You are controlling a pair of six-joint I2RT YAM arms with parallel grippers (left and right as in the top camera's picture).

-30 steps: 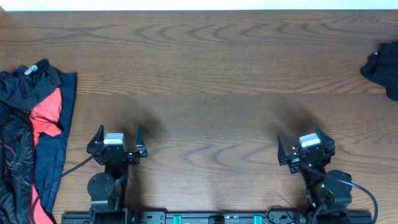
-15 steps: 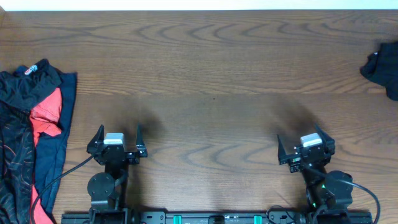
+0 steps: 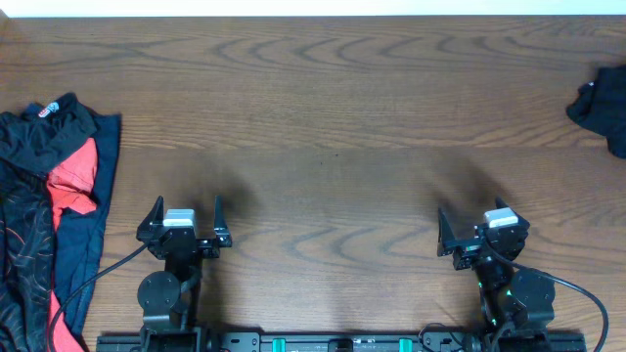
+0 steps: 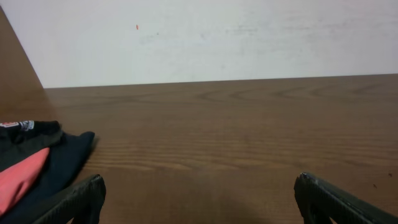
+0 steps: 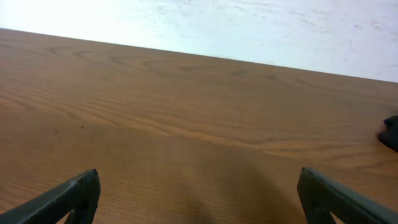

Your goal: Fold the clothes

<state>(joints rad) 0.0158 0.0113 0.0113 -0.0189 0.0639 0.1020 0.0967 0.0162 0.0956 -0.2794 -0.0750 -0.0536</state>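
Note:
The clothes lie in two places. A heap (image 3: 44, 205) of black, black-patterned, red and navy fabric covers the table's left edge; in the left wrist view its far end (image 4: 37, 165) shows at lower left. A crumpled black garment (image 3: 602, 106) sits at the far right edge, and only a sliver of it (image 5: 392, 132) shows in the right wrist view. My left gripper (image 3: 187, 207) (image 4: 199, 186) stands open near the front edge, right of the heap, holding nothing. My right gripper (image 3: 473, 217) (image 5: 199, 180) is open over bare wood at the front right, well short of the black garment.
The wooden table (image 3: 323, 117) stretches between the two lots of fabric. A pale wall (image 4: 211, 37) rises behind its far edge. Both arm bases and a black rail (image 3: 323, 342) sit along the front edge.
My right gripper has turned a little. The left arm and the clothes have not moved.

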